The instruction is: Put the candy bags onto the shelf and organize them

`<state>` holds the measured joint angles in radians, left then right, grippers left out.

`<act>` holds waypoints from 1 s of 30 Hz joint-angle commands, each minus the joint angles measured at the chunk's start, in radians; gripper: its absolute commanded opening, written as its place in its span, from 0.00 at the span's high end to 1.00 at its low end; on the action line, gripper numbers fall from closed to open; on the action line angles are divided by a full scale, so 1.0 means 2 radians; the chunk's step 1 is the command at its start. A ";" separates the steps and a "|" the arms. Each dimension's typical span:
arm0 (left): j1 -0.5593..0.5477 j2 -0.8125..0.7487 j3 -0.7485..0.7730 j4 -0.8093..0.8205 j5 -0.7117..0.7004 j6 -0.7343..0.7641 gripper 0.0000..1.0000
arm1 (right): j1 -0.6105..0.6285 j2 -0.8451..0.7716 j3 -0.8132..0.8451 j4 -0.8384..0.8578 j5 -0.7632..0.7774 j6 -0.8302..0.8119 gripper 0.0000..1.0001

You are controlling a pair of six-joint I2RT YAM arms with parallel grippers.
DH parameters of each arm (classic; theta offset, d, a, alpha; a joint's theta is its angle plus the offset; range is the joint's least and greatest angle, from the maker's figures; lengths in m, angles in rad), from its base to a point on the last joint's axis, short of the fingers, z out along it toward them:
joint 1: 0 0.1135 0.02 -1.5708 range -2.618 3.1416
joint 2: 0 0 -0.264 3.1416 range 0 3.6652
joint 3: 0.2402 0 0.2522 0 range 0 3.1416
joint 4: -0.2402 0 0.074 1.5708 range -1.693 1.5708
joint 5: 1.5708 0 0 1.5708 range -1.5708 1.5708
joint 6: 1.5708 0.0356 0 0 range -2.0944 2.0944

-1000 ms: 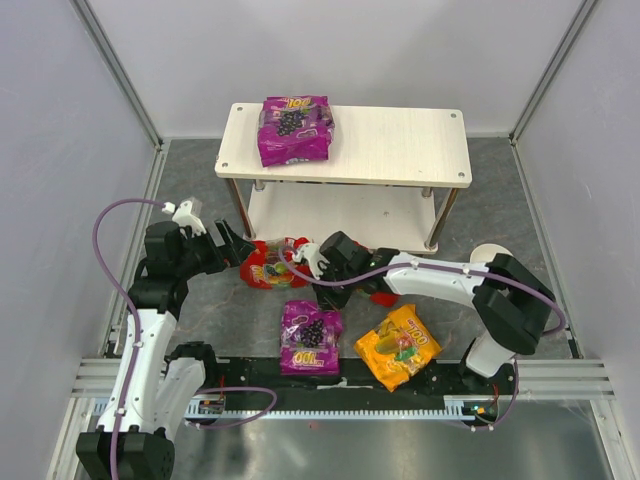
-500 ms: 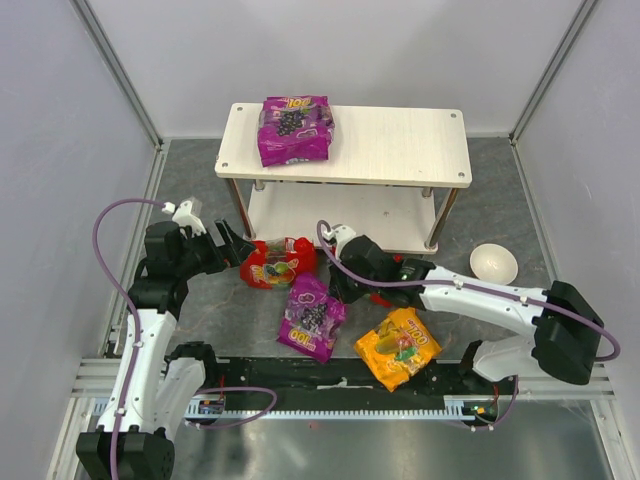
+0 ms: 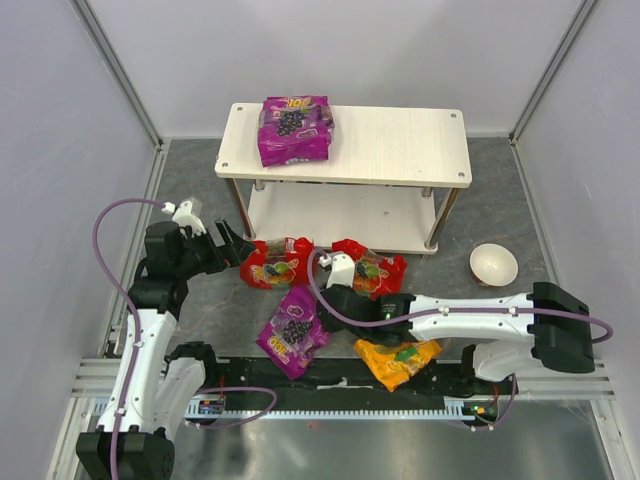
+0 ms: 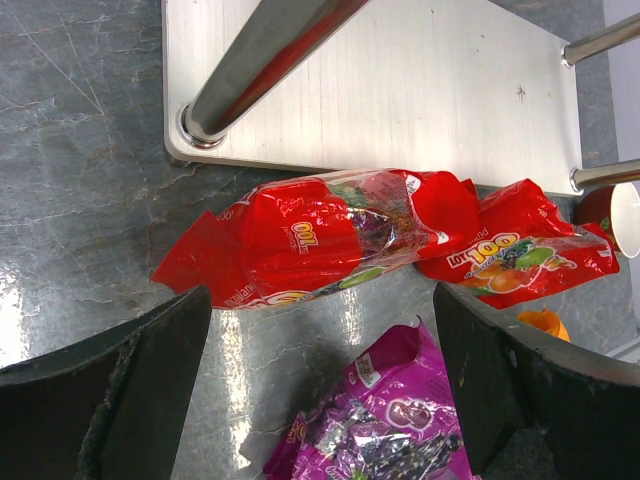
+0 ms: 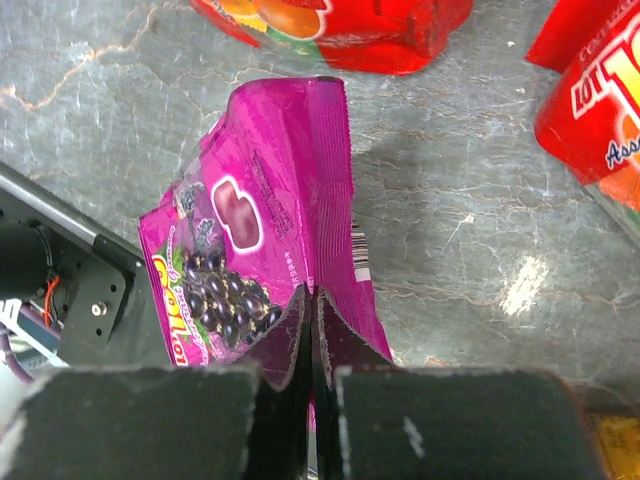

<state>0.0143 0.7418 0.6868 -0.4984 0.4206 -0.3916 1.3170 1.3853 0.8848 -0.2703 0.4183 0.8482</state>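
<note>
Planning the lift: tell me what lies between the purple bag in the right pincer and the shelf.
The left red bag and right red bag lie on the floor between the held purple bag and the shelf. Above them, nothing visible blocks the way.

Lab robot cell, plain grey panel walls (image 3: 400,50), aluminium frame rails (image 3: 113,65), marbled grey tabletop (image 3: 200,190)
</note>
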 commanded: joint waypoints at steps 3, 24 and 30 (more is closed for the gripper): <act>-0.001 -0.002 0.000 0.014 0.003 0.001 0.01 | 0.033 -0.015 -0.001 -0.014 0.137 0.147 1.00; -0.001 0.000 0.001 0.014 0.006 0.002 0.01 | 0.097 -0.051 0.029 -0.050 0.187 0.052 0.20; -0.002 0.000 0.000 0.014 0.006 0.001 0.01 | 0.086 -0.103 0.011 -0.014 0.142 -0.149 0.06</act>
<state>0.0143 0.7471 0.6865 -0.4984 0.4210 -0.3916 1.5024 1.2407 0.9169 -0.3603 0.7383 0.8631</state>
